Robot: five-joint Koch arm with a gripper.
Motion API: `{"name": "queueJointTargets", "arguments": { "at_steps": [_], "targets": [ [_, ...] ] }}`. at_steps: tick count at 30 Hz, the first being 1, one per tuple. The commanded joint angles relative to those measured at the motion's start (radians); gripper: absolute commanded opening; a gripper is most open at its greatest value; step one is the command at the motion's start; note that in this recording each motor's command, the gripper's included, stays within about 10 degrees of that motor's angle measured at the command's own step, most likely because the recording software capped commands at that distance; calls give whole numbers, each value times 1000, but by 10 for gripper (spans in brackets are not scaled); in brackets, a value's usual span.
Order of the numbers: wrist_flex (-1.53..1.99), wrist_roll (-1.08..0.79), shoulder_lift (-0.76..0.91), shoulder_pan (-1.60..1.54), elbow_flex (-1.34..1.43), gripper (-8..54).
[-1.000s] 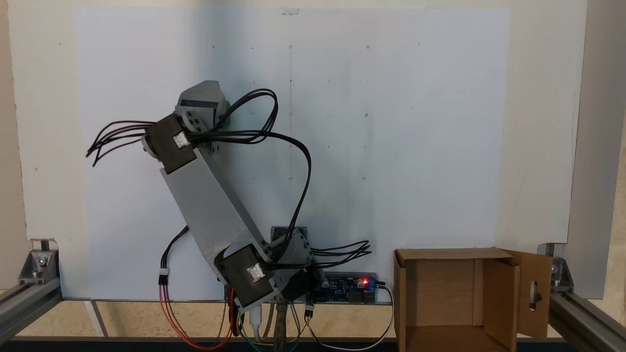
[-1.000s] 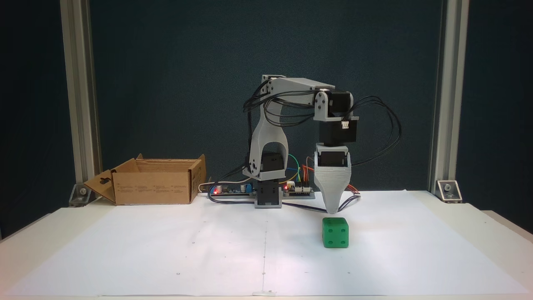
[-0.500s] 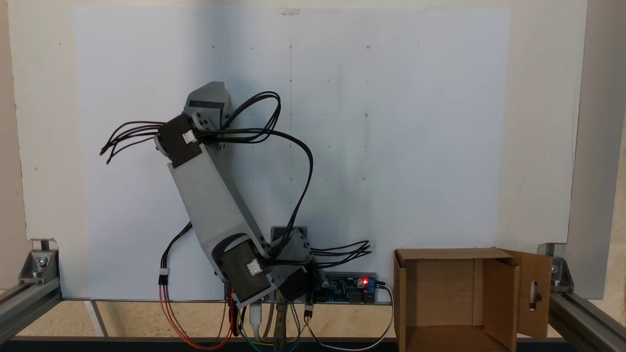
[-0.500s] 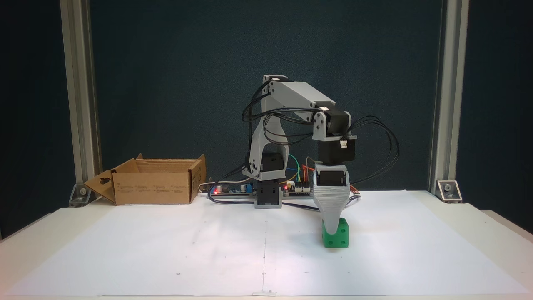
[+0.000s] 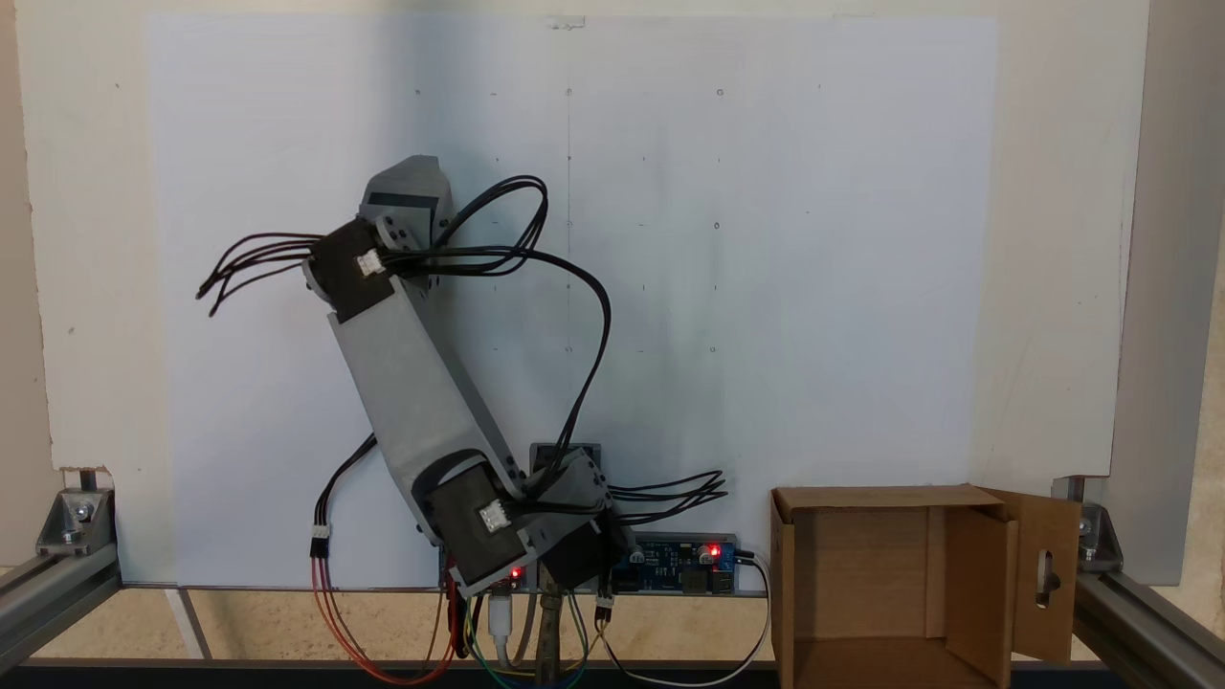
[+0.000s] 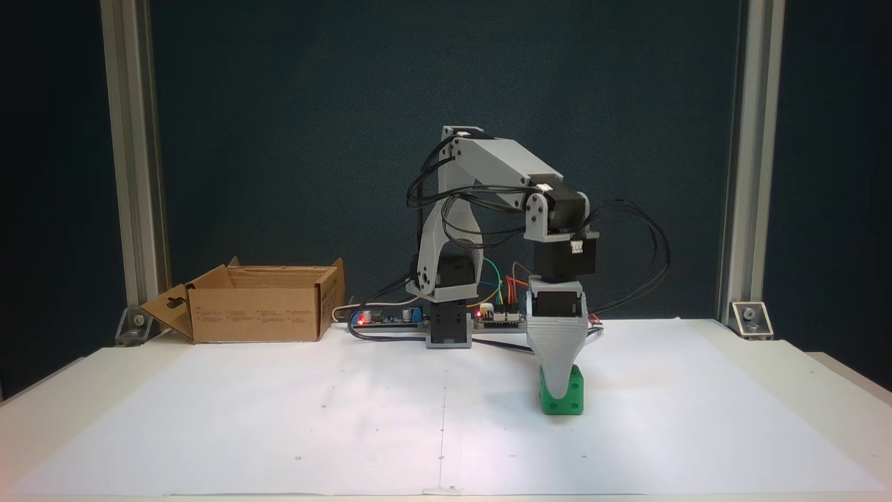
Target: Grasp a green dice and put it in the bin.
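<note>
The gripper (image 6: 557,392) stood low over the green dice (image 6: 573,397), one jaw hiding the other, so whether it gripped could not be told. The dice sat on the counter (image 6: 279,411); the bin (image 6: 258,307), far to the robot's right, awaited it.

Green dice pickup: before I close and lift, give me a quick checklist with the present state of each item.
1. End effector down at the green dice: ok; the front view has its tip in front of the cube's face.
2. Dice flat on the white paper: ok.
3. Fingers on both sides of the dice: cannot tell; one lies behind the other.
4. End effector open or closed: part open.
5. Bin open on top: ok; the top view has the flaps folded out.
6. Paper between dice and bin bare: ok.
</note>
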Motion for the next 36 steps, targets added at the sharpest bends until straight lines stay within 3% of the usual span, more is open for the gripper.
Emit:
{"name": "queueJointTargets", "arguments": {
  "at_steps": [1,15,20,28,32,36],
  "targets": [
    [-15,69,3,3,-18,415],
    [-48,69,-44,0,-18,414],
    [-48,69,-49,-2,-18,388],
    [-55,71,-49,11,-18,253],
    [-54,75,-49,21,-18,121],
    [-55,84,-49,41,-18,117]
  ]
}}
